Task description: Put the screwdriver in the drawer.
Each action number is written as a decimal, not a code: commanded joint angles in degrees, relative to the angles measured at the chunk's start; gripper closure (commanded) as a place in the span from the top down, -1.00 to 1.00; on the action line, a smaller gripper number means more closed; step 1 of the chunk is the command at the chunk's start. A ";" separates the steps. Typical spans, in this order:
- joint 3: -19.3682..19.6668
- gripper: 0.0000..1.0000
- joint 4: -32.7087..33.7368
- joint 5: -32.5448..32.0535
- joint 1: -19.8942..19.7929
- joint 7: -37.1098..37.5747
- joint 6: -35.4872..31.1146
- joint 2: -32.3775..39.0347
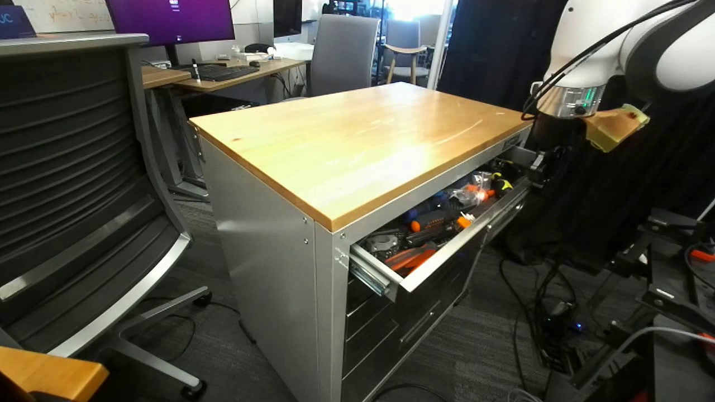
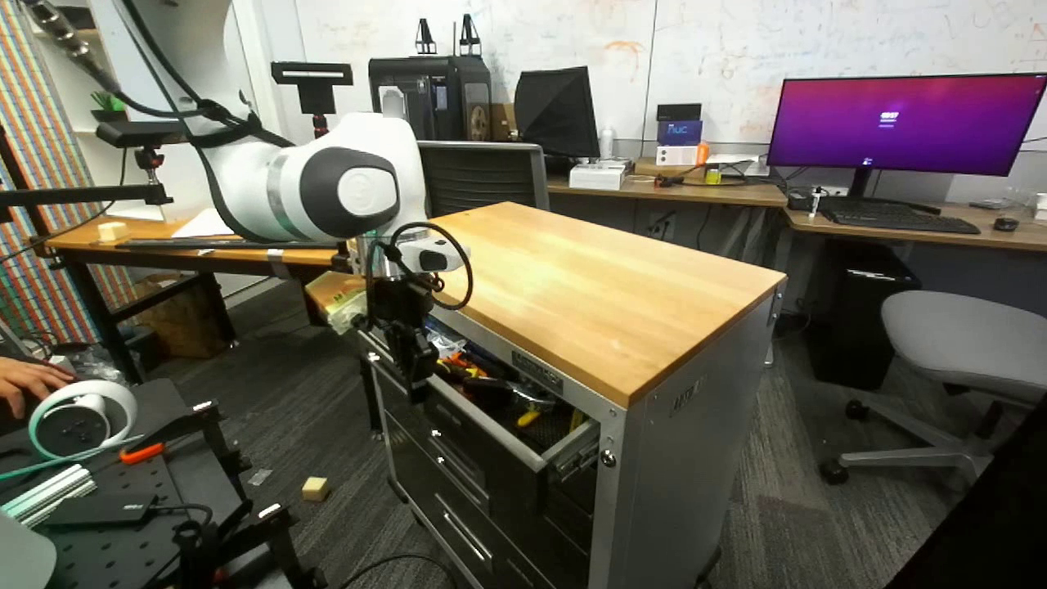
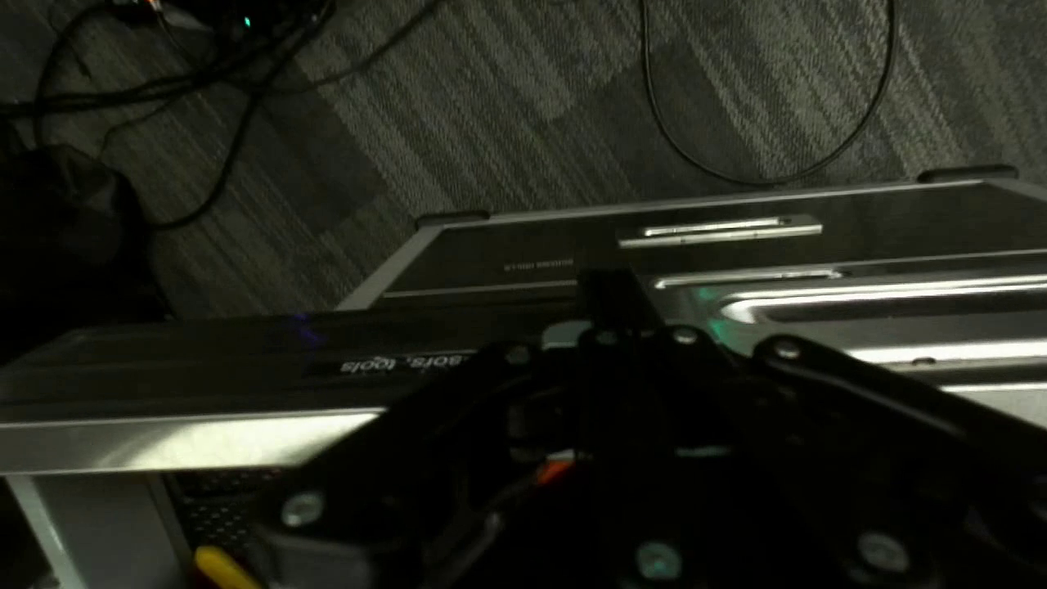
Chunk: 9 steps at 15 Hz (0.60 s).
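Black linkage of the gripper (image 3: 608, 286) fills the lower middle of the wrist view, its fingers closed together into one dark block that overlaps the bright front edge of the drawer (image 3: 204, 442); whether they touch it, I cannot tell. The drawer stands pulled out, a stretch of its inside showing at the lower left. Seen in an exterior view, the white arm (image 2: 343, 188) extends from the upper left and bends at the wrist, the gripper pointing straight down by the drawer's front, left of centre. Tools (image 1: 435, 219) crowd the drawer; a black-and-yellow tool (image 1: 503, 184) lies among them, right of centre in an exterior view, but I cannot tell whether it is the screwdriver. Behind, the wooden top of the workbench (image 1: 335, 145) spans the middle in both exterior views. Farther off, upper right, a purple-screened monitor (image 2: 908, 123) stands on a desk (image 2: 998, 240).
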<state>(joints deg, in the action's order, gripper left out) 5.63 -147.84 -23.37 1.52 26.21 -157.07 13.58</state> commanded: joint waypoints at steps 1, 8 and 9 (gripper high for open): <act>4.63 -0.85 5.43 -5.48 5.37 4.78 -6.62 4.68; 16.76 -0.89 9.30 -23.08 15.77 20.76 -18.71 9.00; 18.51 -0.86 9.55 -24.85 17.19 23.01 -20.41 9.38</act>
<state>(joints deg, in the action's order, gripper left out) 19.11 -141.51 -42.58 13.16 41.62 -171.13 20.81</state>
